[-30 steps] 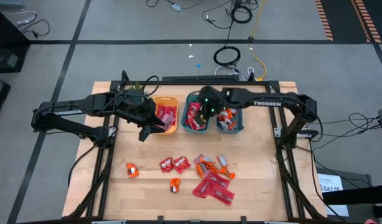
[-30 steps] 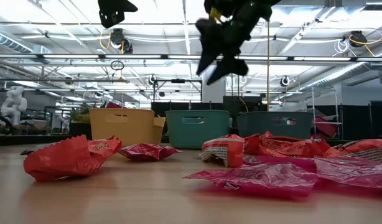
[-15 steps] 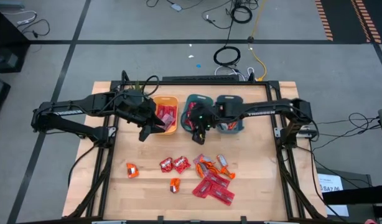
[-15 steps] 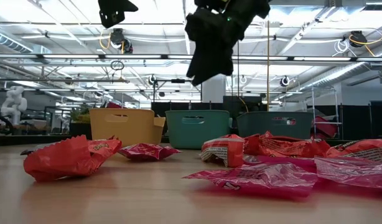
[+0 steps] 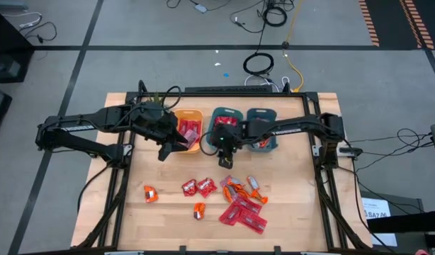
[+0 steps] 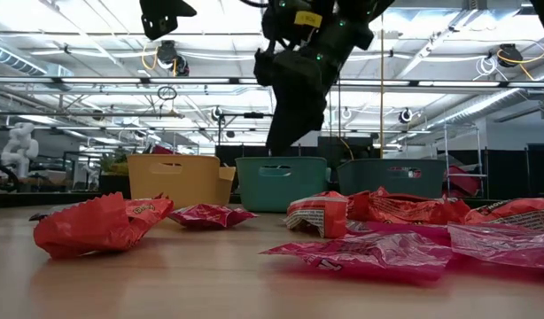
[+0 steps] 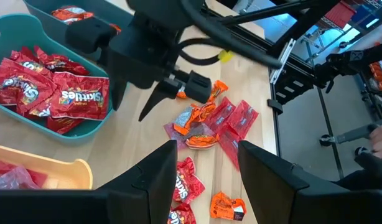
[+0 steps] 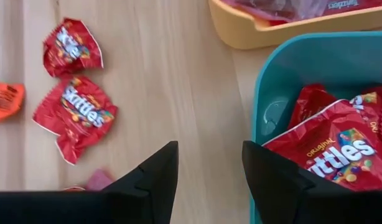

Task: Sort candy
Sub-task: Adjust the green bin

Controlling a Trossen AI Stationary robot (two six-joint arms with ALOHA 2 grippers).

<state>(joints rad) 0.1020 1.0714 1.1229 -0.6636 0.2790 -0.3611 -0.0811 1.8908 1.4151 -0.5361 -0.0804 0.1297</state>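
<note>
From my console, the candy [image 5: 235,198] lay scattered on the near half of the table [image 5: 295,219]: red packets, pinkish flat ones and orange pieces. Farther back, my right gripper [image 5: 224,160] hung above bare wood just in front of the middle teal bin [image 5: 219,132], fingers spread and empty. My left gripper [image 5: 164,151] hovered at the yellow bin's [image 5: 196,131] near edge, fingers also parted, nothing between them. Red packets already sat in the yellow and teal bins, and the far teal bin [image 5: 267,131] held some too.
</note>
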